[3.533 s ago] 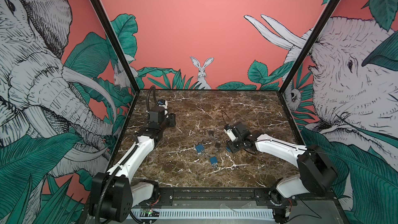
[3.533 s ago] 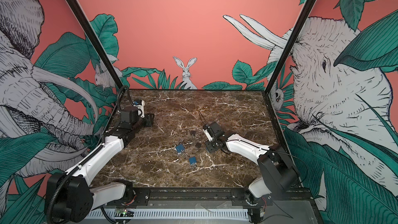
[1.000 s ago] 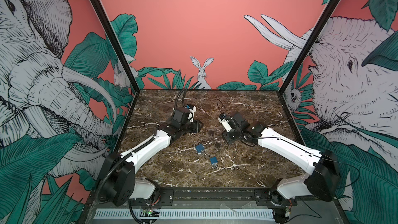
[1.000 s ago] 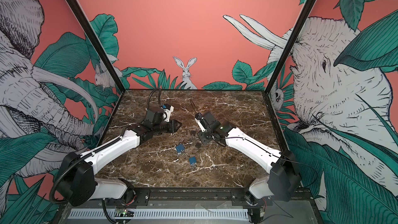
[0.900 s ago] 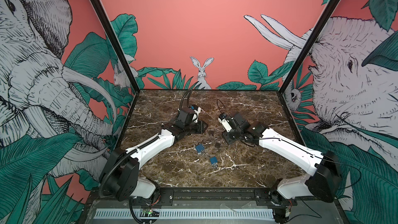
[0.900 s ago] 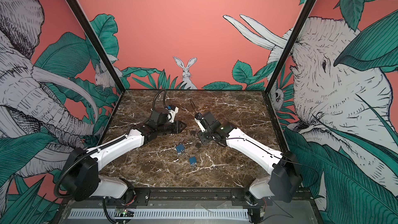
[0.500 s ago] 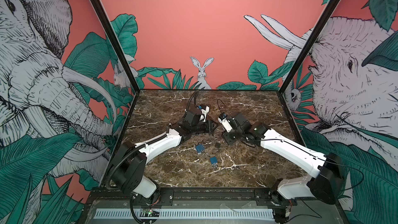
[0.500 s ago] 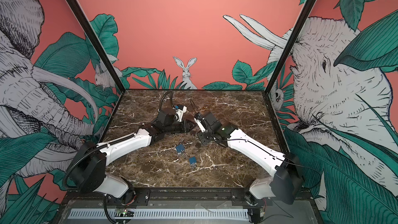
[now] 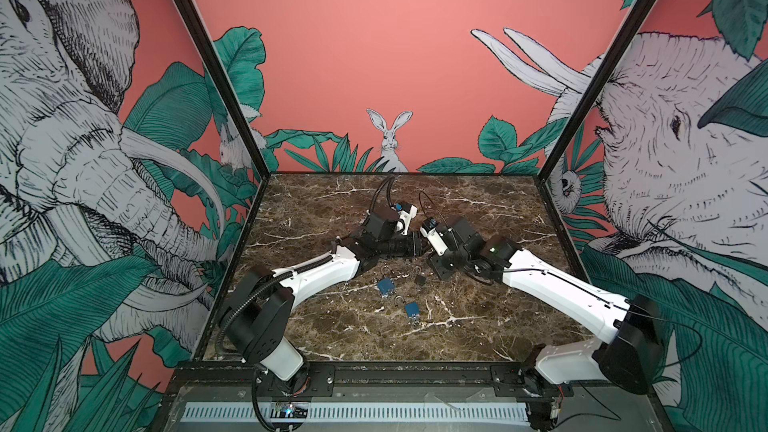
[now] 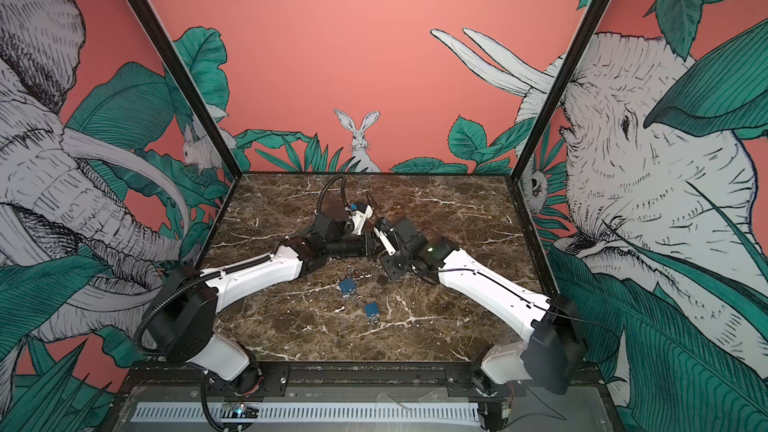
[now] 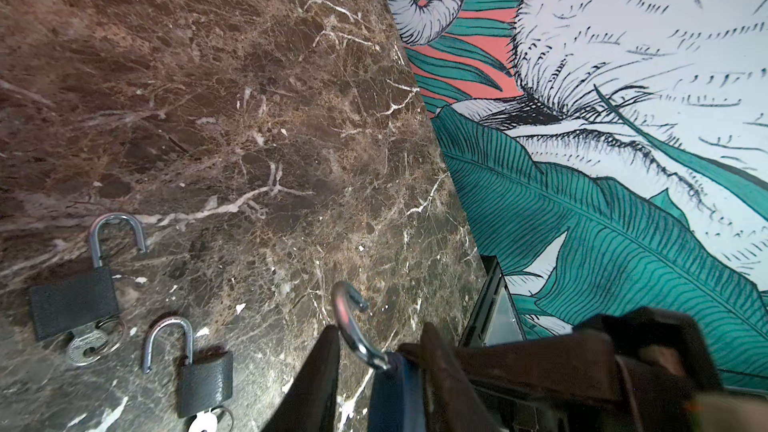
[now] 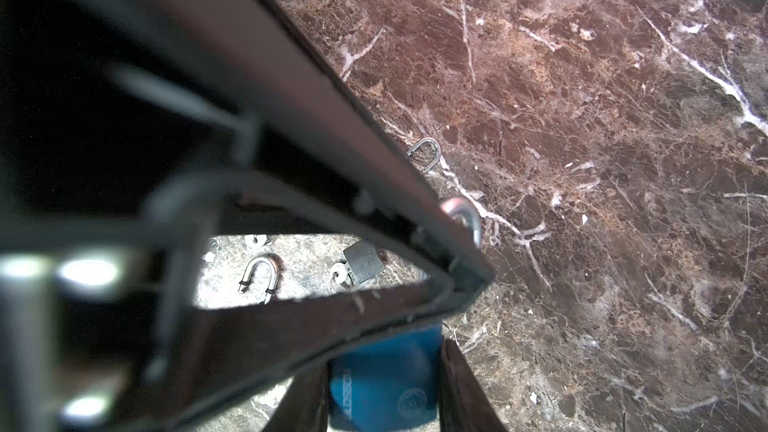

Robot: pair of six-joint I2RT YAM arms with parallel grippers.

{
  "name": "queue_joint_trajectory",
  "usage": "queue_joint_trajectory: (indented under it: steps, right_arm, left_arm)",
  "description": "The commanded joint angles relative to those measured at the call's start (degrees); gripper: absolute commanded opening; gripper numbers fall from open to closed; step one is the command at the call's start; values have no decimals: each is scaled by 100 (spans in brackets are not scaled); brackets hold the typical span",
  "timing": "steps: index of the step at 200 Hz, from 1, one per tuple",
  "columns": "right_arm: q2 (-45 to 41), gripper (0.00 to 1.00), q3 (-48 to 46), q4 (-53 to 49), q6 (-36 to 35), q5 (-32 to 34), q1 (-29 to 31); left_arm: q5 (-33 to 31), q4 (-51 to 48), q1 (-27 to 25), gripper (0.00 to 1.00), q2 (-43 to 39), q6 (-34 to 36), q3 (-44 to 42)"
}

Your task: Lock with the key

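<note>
A blue padlock point(image 12: 382, 384) sits between the fingers of my right gripper point(image 12: 384, 388), which is shut on its body. Its silver shackle point(image 11: 349, 326) stands open. My left gripper point(image 11: 380, 371) has come up to the padlock's shackle end and straddles it; one finger point(image 11: 440, 367) lies against the blue body point(image 11: 395, 396), the other point(image 11: 316, 376) stands apart with marble showing in the gap. In both top views the two grippers point(image 9: 417, 245) point(image 9: 434, 261) meet tip to tip over mid-table. No key shows in the held padlock.
Two blue padlocks point(image 9: 385, 286) point(image 9: 412, 309) and a small black one point(image 9: 419, 279) lie just in front of the grippers. In the left wrist view, dark padlocks point(image 11: 75, 305) point(image 11: 205, 380) lie with open shackles and ringed keys point(image 11: 85, 351). Side walls border the marble point(image 9: 478, 326).
My left arm has swung from the left side toward the middle until its gripper met the right gripper. The right gripper has risen and keeps the blue padlock.
</note>
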Motion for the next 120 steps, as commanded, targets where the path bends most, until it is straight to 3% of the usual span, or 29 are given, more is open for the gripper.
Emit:
queue_joint_trajectory:
  steps: [1,120]
  right_arm:
    - [-162,6,89,164,7,45,61]
    - [-178,6,99,229,-2,105,96]
  left_arm:
    - [142,137,-38,35,-13,-88,165]
    - [269,421,-38,27,253,-397,157]
